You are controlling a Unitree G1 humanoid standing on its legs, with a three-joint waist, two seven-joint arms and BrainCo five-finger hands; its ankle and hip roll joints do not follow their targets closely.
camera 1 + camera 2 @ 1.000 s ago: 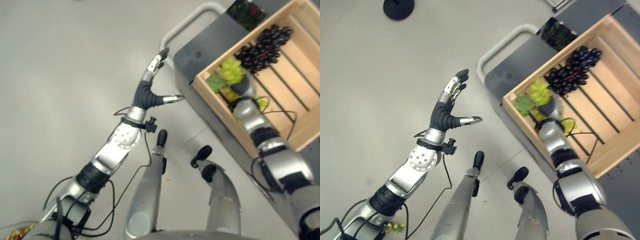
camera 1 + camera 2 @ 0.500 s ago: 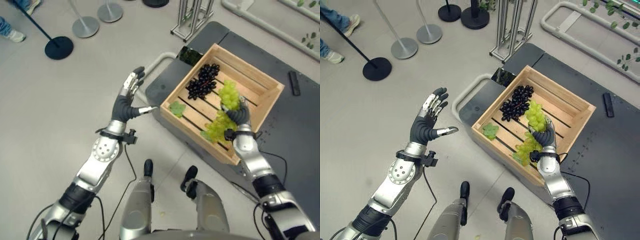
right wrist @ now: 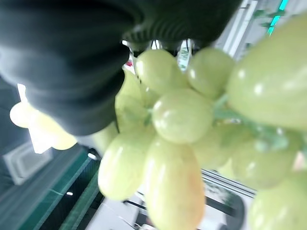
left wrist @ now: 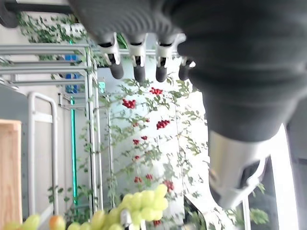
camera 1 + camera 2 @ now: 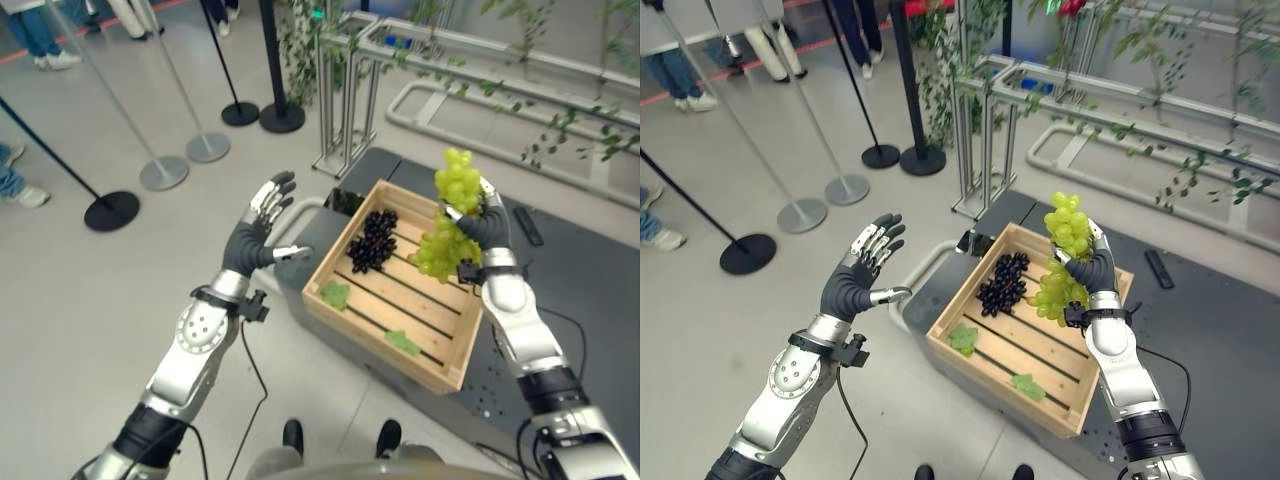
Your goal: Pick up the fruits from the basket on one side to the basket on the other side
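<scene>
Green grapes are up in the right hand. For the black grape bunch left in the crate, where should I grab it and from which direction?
Likely from straight above, closing round the middle of the black grape bunch. It lies flat and elongated on the slats of the wooden crate, close to one wall, but its top is free. The left hand is open beside the crate; the right hand holds the green grapes.

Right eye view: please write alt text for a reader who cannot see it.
The robot's right hand holds a bunch of green grapes up above a wooden crate containing a bunch of black grapes and two green leaves. Its left hand is raised open beside the crate, holding nothing.
</scene>
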